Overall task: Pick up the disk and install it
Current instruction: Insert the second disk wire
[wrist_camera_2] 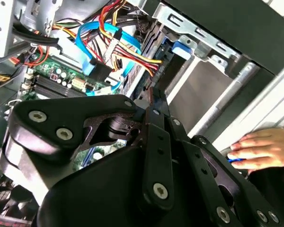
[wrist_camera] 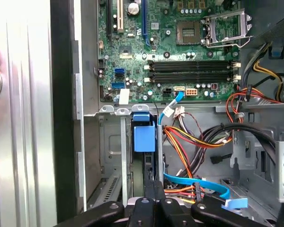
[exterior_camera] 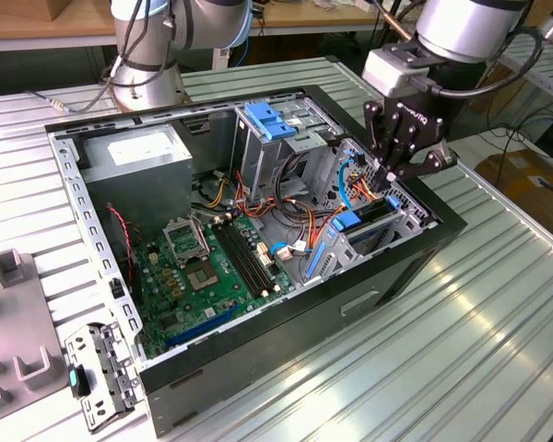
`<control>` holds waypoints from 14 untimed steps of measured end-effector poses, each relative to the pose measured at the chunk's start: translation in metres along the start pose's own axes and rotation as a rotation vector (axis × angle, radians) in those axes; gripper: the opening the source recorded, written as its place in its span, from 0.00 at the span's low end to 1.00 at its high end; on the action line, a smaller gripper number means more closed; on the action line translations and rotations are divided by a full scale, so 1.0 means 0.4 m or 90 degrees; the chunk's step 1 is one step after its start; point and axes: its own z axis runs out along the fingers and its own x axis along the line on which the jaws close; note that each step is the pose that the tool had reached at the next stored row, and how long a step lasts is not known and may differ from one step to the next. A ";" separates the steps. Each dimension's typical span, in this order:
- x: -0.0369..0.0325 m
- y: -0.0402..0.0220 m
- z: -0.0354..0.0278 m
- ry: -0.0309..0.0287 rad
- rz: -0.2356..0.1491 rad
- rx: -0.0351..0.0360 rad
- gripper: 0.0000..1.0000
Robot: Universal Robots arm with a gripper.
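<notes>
The disk (exterior_camera: 359, 221) stands on edge in the drive cage at the corner of the open computer case (exterior_camera: 442, 235) on the exterior view's right. Its bright blue carrier (wrist_camera: 143, 135) sits between the cage's metal rails, with the dark body running back toward my fingers. My gripper (exterior_camera: 385, 178) hangs directly over that cage. Its black fingers (wrist_camera: 151, 189) are shut together, tips right at the disk's outer edge, with nothing seen between them. In the second wrist view my gripper (wrist_camera_2: 154, 94) points into the same slot, beside a blue carrier end (wrist_camera_2: 182, 47).
A person's hand (wrist_camera_2: 260, 149) rests on the table by the case's outer wall. Bundled wires and a light-blue cable (wrist_camera: 199, 184) crowd the space beside the cage. The motherboard (exterior_camera: 212, 267), power supply (exterior_camera: 134, 161) and a paler blue bracket (exterior_camera: 270, 120) lie further in.
</notes>
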 end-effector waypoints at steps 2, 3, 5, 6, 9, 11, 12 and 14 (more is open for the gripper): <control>0.002 0.000 -0.040 0.0000 0.000 0.0000 0.11; 0.002 0.000 -0.052 0.0005 0.000 0.0000 0.11; -0.011 0.000 -0.066 0.0057 0.000 0.0002 0.11; -0.042 0.001 -0.068 0.0114 0.000 -0.0006 0.11; -0.099 0.003 -0.069 0.0157 0.000 -0.0017 0.11; -0.124 0.004 -0.070 0.0165 0.000 -0.0019 0.11; -0.132 0.005 -0.070 0.0164 0.000 -0.0020 0.11; -0.138 0.005 -0.070 0.0166 0.000 -0.0020 0.11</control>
